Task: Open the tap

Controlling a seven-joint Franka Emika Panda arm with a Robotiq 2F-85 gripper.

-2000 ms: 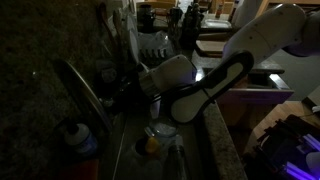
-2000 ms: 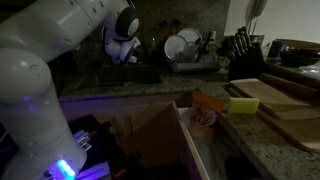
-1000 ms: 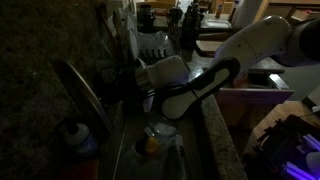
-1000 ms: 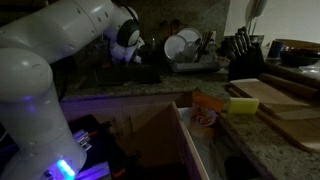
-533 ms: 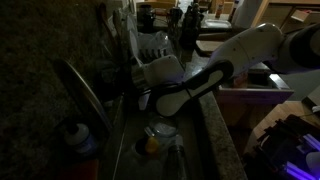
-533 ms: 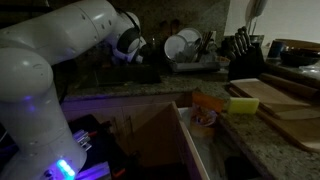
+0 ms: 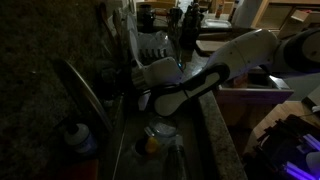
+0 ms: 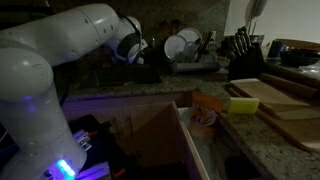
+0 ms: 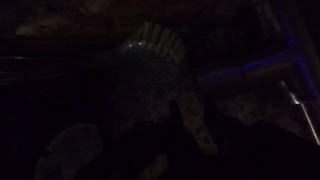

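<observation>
Gripper (image 7: 130, 88) is sitting low in shadow between the dish rack (image 7: 152, 44) and the tap (image 7: 86, 98), close to the tap's darker base. Its fingers are disappearing into the dark in every view, so I can't tell whether the jaws are spread or closed, or whether they are touching the tap. The tap is showing in only one exterior view, as a shiny arched spout running along the stone wall on the near side of the rack, with a dark-capped bottle (image 7: 77, 135) standing just beside its near end. That same view is showing the sink (image 7: 122, 150) below the spout, farther from the rack than the gripper, with a round dish (image 7: 160, 130) and something orange (image 7: 150, 145) lying in it. In an exterior view from the cabinet front, the white arm (image 8: 60, 50) is blocking the tap, and the gripper (image 8: 143, 70) is appearing as a dark lump right beside the rack (image 8: 200, 62), which is holding white plates (image 8: 178, 45). Also there are a knife block (image 8: 240, 45) past the rack, cutting boards (image 8: 272, 95) and an open drawer (image 8: 195, 140) showing. The wrist view is coming out nearly black, with only a pale ribbed shape (image 9: 150, 50) that I can't identify.
</observation>
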